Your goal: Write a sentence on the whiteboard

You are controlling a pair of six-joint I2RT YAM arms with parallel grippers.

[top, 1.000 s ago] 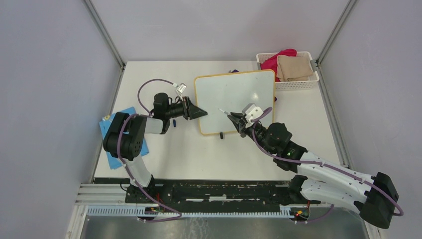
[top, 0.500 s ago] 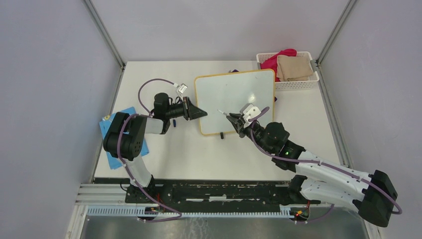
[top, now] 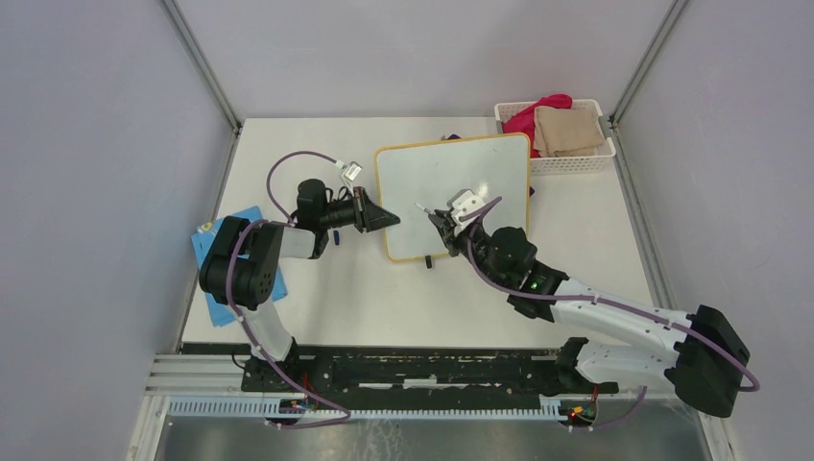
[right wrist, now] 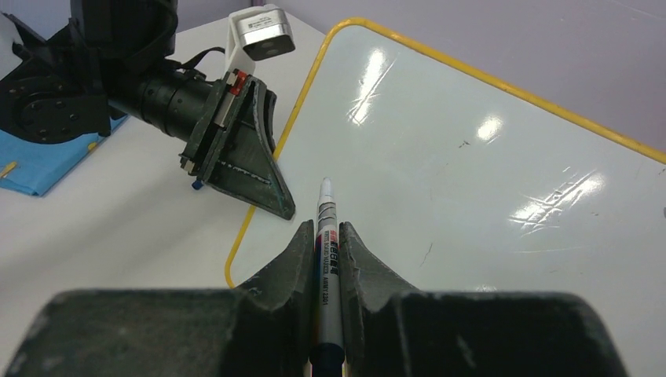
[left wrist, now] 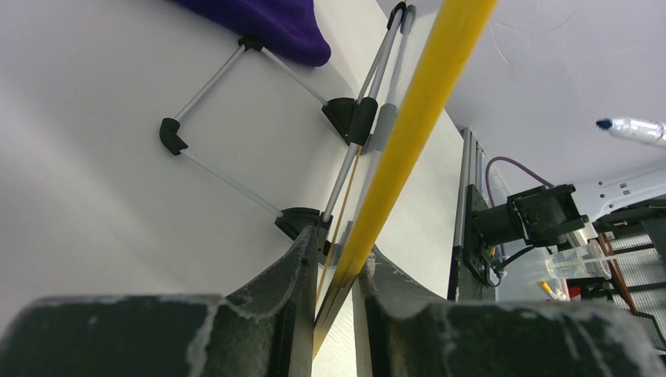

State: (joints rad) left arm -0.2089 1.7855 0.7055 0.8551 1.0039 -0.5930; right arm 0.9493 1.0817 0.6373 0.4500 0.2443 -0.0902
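The whiteboard (top: 461,178), white with a yellow frame, stands at the table's middle on its wire stand (left wrist: 236,184). My left gripper (top: 387,219) is shut on its left edge, with the yellow frame (left wrist: 416,110) pinched between the jaws of the left gripper (left wrist: 336,271). My right gripper (top: 442,224) is shut on a blue-tipped marker (right wrist: 327,236), which points out past the right gripper (right wrist: 322,236) over the board (right wrist: 471,149) near its left side. The marker's tip (left wrist: 606,124) hangs well off the surface. No sentence is in view on the board's face.
A white basket (top: 576,161) with red and tan cloths stands at the back right. A purple cloth (left wrist: 259,23) lies behind the board. A blue card (top: 213,252) lies under the left arm. A small blue cap (top: 338,235) lies beside the left wrist.
The left jaws have closed onto the board's left edge. The right arm has carried the marker leftward and a little farther over the board.
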